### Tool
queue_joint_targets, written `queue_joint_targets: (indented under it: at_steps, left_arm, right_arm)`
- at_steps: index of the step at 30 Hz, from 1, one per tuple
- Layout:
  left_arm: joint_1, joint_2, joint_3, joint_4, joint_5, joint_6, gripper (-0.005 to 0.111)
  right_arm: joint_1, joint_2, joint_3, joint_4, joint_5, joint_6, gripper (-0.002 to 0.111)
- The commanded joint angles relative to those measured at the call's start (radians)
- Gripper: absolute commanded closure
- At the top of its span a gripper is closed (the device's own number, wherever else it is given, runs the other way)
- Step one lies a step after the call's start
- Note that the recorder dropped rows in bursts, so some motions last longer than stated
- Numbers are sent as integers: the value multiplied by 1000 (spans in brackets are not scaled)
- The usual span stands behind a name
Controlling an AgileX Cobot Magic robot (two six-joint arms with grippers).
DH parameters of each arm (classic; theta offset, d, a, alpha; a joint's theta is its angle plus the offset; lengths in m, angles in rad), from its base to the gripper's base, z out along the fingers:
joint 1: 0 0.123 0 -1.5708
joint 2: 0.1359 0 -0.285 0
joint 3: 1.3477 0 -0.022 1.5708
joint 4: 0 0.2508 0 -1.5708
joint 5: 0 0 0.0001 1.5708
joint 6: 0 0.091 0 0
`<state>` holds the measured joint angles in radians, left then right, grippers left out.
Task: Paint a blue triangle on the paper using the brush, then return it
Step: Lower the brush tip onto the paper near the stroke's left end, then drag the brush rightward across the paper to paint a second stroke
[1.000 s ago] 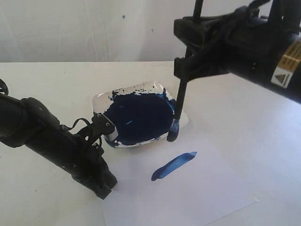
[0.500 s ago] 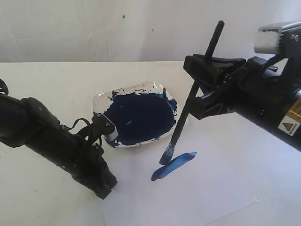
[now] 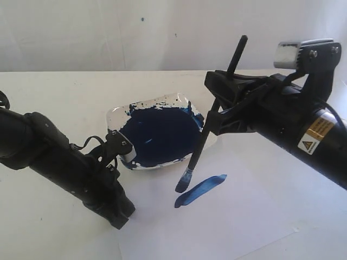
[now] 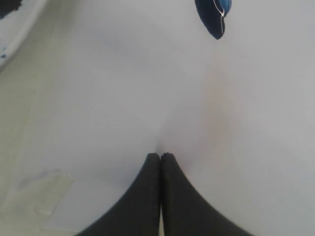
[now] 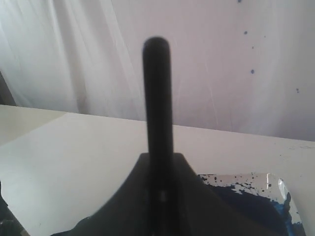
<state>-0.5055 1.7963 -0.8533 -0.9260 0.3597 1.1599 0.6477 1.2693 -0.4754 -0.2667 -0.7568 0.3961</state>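
My right gripper is shut on the brush, gripping the black handle about midway; the handle leans, top end up to the right. Its blue-stained tip is a little above the paper, just left of a single slanted blue stroke. No triangle shows, only that one stroke. In the right wrist view the handle stands up between the jaws of the right gripper. My left gripper rests shut and empty at the paper's left edge, and the left wrist view shows its fingertips pressed together on white paper.
A shallow dish of dark navy paint sits behind the paper, its rim spattered, and also shows in the right wrist view. The left arm lies across the table's left side. A piece of tape lies near the left gripper.
The right gripper has carried the brush from the dish's right rim down and left to just above the paper beside the stroke, tilting the handle. The left arm has not moved.
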Motion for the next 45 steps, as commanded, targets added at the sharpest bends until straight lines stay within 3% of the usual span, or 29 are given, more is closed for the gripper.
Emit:
queue_joint_targets:
  at_steps: [1,45]
  left_arm:
    - [-6,7,4,-8,21,-1,107]
    - [-6,7,4,-8,25,-1,107]
  right_arm:
    - [-6,32,8,8,-50,-11,108]
    - [-6,49,8,12,-9,44,108]
